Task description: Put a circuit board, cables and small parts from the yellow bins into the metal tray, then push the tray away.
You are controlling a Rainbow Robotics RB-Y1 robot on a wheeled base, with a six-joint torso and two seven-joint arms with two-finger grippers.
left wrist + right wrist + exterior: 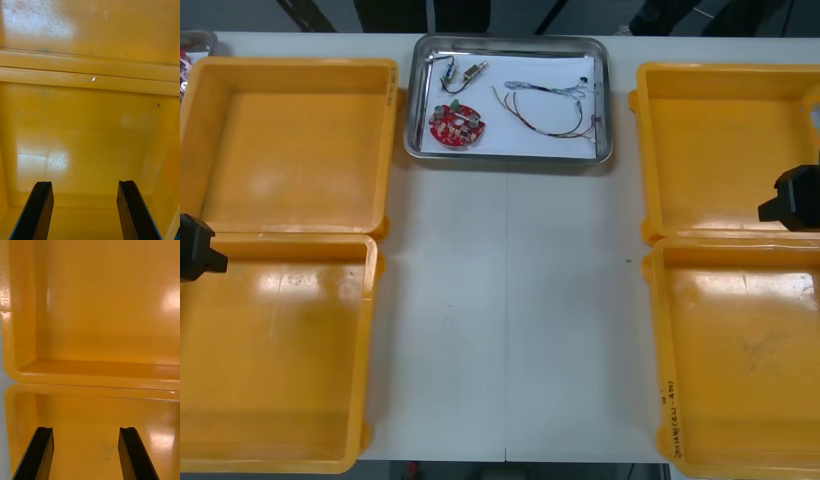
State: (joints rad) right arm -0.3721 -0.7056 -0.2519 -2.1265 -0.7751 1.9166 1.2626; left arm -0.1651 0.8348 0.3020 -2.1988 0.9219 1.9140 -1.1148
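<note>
Right gripper (86,431) hangs over a yellow bin (90,408), black fingers (39,453) spread wide, nothing between them but bare floor and a faint dark smudge (104,450). Just ahead of the tips, this bin's rim butts against the rim of a second yellow bin (105,307), bare and glossy inside. A sliver of light table (2,427) shows past both bins' rounded corners.

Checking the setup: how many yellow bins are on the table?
4 yellow bins: left far bin, left near bin, right far bin, right near bin. None looks hidden.
</note>
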